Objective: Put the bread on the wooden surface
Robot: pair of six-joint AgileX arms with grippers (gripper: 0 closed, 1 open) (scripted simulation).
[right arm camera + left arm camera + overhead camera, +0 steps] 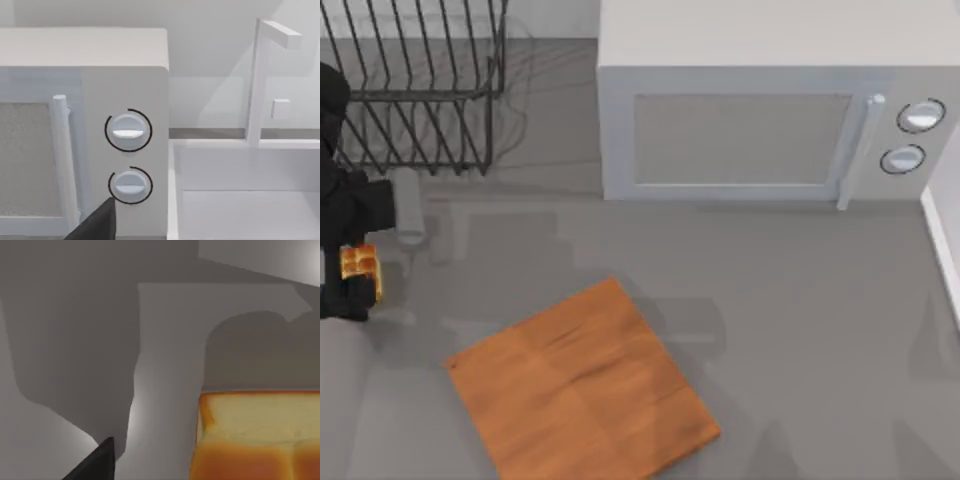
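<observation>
Not yet gripping the bread, the left gripper is hanging at about nine o'clock in the top view, hard against the table's left edge and above the grey countertop. Its black fingers are sitting open around the small block, whose glossy orange-brown top is peeking out between the dark parts of the arm. In the left wrist view the bread is showing its pale yellow side and browned crust close to the camera, with one dark fingertip poking in beside it and the block's shadow falling on the grey surface beneath.

The wooden surface is lying flat toward six o'clock, turned so that one corner is pointing up toward the microwave. It is sitting well apart from the bread, to the block's right and lower in the top view, and nothing is resting on it.

A black wire dish rack is standing at eleven o'clock, just behind the left arm. The white microwave is occupying the stretch from twelve to two o'clock, its two round dials stacked at its right end.

In the right wrist view the microwave's dials and a white sink with its tap are showing, along with one dark fingertip; I cannot tell whether the right gripper is open or closed.
</observation>
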